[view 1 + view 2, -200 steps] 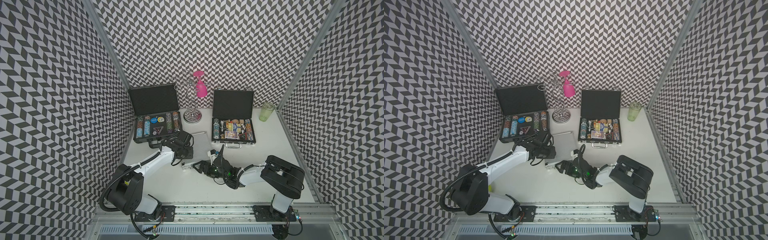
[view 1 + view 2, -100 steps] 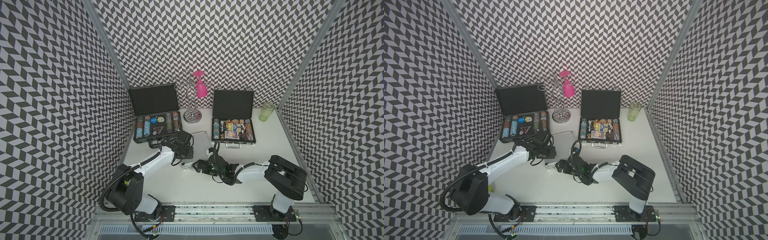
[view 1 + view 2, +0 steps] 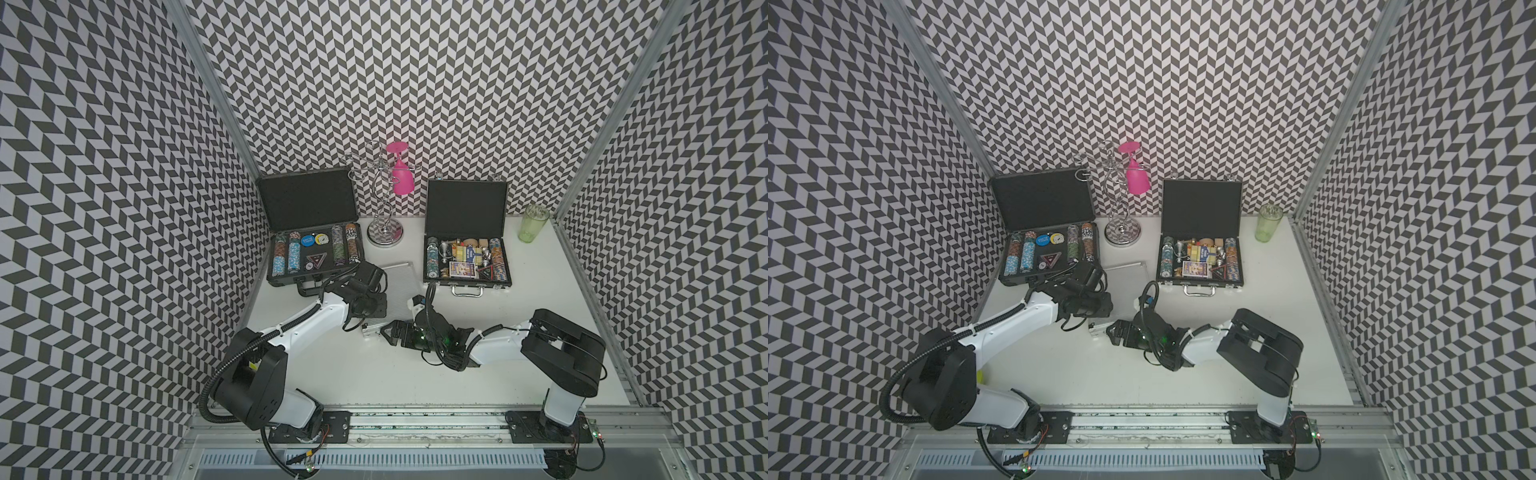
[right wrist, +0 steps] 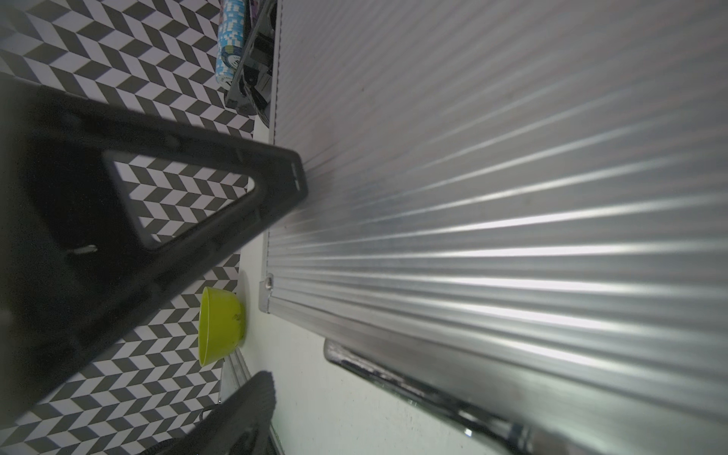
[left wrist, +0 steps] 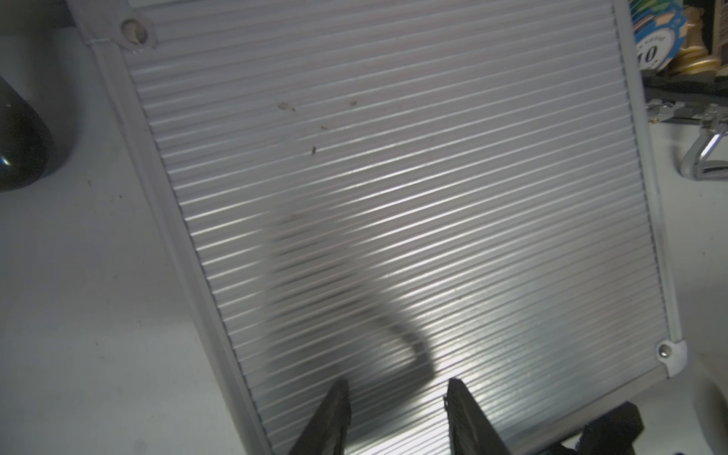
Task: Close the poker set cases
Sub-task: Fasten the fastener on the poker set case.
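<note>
Likely risk: shoved carelessly, the upright lid of the large dark-grey case [image 3: 307,203], far left, or the black case [image 3: 465,208], far right, could slam and jolt the chips. The small ribbed silver case [image 3: 400,282] lies between them, nearer, lid down. The left pincer [image 5: 398,388] is narrow and empty. The right pincer [image 4: 281,275] is wide and empty.

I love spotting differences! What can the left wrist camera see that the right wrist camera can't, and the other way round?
Only the left wrist view: the left gripper, a chip marked 10 and the black case's handle. Only the right wrist view: a green cup, blue chips and the zigzag wall. Both: the ribbed silver case and the right gripper.
</note>
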Action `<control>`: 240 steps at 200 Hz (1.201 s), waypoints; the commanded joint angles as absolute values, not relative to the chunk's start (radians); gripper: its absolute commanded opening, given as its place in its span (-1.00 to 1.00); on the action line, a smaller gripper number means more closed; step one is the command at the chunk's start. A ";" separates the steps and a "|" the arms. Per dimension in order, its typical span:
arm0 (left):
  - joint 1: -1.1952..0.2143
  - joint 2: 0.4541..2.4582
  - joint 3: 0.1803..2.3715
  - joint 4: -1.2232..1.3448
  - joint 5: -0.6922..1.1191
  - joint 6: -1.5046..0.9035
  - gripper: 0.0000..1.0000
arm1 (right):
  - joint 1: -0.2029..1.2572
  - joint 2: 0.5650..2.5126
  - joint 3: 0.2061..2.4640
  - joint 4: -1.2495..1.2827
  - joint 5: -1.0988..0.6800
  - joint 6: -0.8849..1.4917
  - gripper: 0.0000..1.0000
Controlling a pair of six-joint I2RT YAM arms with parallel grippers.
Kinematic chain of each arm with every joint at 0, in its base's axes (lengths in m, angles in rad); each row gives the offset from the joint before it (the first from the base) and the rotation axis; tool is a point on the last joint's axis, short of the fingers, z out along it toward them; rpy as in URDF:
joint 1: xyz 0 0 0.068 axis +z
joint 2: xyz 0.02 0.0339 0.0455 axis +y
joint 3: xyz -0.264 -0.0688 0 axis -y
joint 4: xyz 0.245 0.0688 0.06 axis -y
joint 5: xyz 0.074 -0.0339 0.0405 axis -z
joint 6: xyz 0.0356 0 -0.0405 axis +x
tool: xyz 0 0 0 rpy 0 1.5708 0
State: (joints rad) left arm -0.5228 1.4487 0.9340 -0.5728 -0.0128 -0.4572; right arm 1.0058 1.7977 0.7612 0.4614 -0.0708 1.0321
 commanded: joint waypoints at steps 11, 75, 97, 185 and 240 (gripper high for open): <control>-0.515 1.441 0.904 -0.563 0.002 -0.444 -0.16 | 1.009 1.793 0.734 0.498 -0.055 1.033 0.93; -0.516 1.437 0.891 -0.563 0.031 -0.434 -0.24 | 1.026 1.851 0.831 0.354 0.003 1.005 0.95; -0.516 1.442 0.887 -0.560 0.041 -0.430 -0.26 | 1.027 1.853 0.833 0.343 0.015 1.002 0.95; -0.515 1.441 0.879 -0.561 0.044 -0.420 -0.28 | 1.022 1.873 0.736 0.615 -0.086 1.100 0.94; -0.515 1.438 0.866 -0.555 0.048 -0.421 -0.29 | 1.021 1.859 0.697 0.746 -0.130 1.151 0.92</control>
State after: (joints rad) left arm -0.5144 1.4315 0.8959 -0.5156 0.0135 -0.4171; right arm 1.0176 1.8343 0.7120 0.6392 -0.0856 1.1076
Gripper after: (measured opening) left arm 0.358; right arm 0.961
